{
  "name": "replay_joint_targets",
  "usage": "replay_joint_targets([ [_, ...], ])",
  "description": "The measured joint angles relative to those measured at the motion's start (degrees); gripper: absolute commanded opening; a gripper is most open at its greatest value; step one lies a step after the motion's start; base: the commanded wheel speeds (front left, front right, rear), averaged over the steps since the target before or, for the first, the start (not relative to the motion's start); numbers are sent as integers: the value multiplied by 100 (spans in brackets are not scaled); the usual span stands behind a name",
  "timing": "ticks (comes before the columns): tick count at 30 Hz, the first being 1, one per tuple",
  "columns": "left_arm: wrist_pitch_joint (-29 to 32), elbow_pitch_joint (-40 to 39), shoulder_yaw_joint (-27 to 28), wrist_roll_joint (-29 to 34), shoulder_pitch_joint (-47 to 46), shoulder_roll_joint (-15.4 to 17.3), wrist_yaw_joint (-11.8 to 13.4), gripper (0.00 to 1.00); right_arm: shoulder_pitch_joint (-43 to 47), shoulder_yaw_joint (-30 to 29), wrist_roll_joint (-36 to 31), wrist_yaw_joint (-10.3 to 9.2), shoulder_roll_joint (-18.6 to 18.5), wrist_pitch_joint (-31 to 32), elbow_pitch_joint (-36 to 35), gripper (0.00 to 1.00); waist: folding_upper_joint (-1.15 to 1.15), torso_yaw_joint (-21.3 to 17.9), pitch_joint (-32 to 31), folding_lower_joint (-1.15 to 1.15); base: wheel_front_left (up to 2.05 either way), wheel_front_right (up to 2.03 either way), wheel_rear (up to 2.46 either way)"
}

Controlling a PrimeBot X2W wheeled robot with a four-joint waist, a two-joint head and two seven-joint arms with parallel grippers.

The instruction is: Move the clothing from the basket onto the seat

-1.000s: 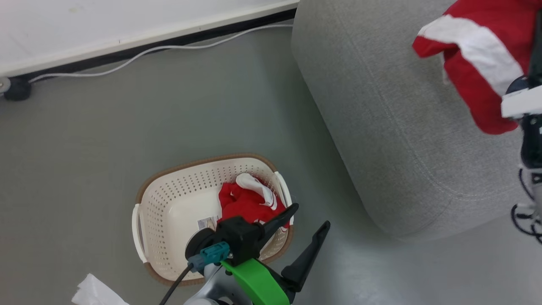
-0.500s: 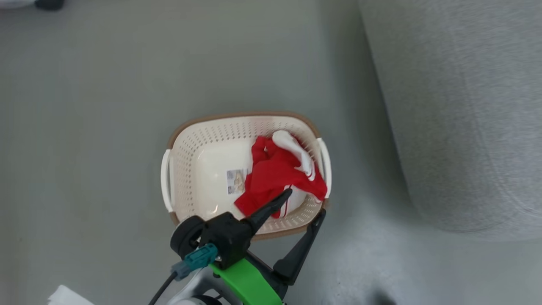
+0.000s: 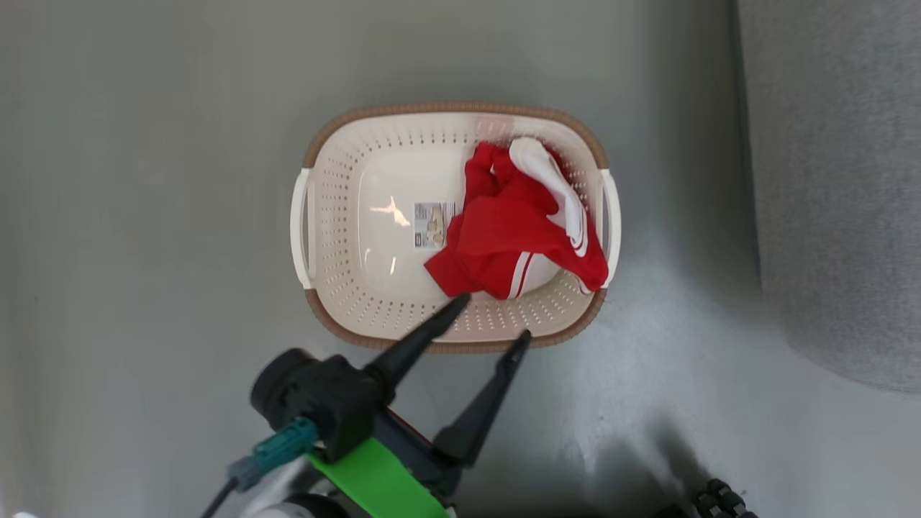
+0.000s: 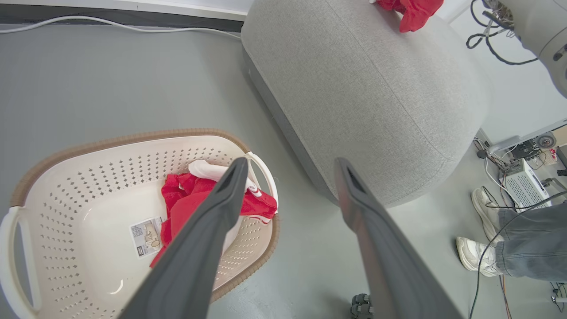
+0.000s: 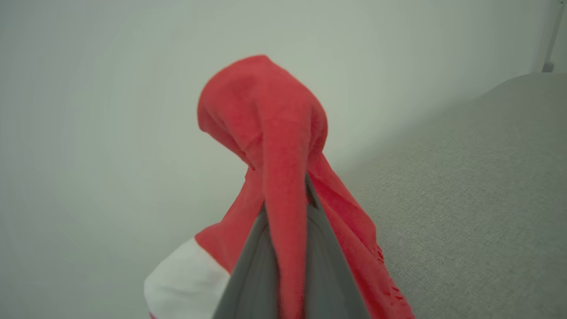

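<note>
Red jersey (image 3: 511,230) lay bunched in the right half of the basket (image 3: 446,108), mid-frame, just up-frame of the wide-spread left gripper (image 3: 494,316), the nearer arm; right gripper (image 5: 305,186) pinched red shorts (image 5: 266,110) near the seat (image 5: 465,199).

Paper label (image 3: 433,224) on basket (image 3: 460,114) bottom: print illegible.

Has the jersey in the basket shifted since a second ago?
No. The jersey still lies at the right end of the basket, just right of its paper label; only the camera moved.
</note>
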Motion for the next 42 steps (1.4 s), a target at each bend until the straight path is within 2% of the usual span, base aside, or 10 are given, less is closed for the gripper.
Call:
replay_joint_targets([
  [6, -165, -219, 310, 42, -50, 126, 7, 100, -166, -87, 133, 0, 47, 51, 156, 0, 0, 26, 532, 0, 0, 0, 0],
  [9, -287, -179, 386, 38, -288, 99, -82, 100, -225, -60, 140, 3, 114, -44, 282, 32, 0, 1, 773, 0, 0, 0, 0],
  [10, -334, -132, 427, 34, -387, 86, -120, 100, -225, -26, 140, 13, 193, -91, 350, 49, 0, -13, 841, 1, 0, 0, 0],
  [11, -374, -75, 467, 34, -471, 77, -156, 100, -224, 25, 138, 37, 286, -135, 415, 88, 0, -32, 895, 1, 0, 0, 0],
  [12, -412, -14, 509, 34, -533, 75, -169, 100, -223, 89, 135, 70, 389, -176, 468, 100, 0, -63, 932, 1, 0, 0, 0],
  [13, -482, 122, 575, 31, -625, 74, -240, 100, -215, 261, 100, 190, 509, -230, 527, 100, 0, -128, 964, 1, 0, 0, 0],
  [18, -740, 477, 678, -78, -826, -21, -414, 100, -170, 568, -76, 471, 583, -413, 584, 100, 0, -244, 822, 1, 0, 0, 0],
  [23, -994, 798, 764, -319, -851, -149, -543, 100, -35, 691, -261, 626, 581, -469, 589, 100, 0, -331, 479, 0, 0, 0, 0],
  [33, -1555, 1467, 1063, -692, -859, -378, -709, 100, 371, 760, -525, 767, 383, -644, 210, 100, 0, -466, -296, 0, 0, 0, 0],
  [42, -1924, 2079, 1372, -816, -799, -536, -759, 100, 1176, 1081, -1043, 868, 565, -712, -538, 100, 0, -464, -1028, -1, 0, 0, 0],
])
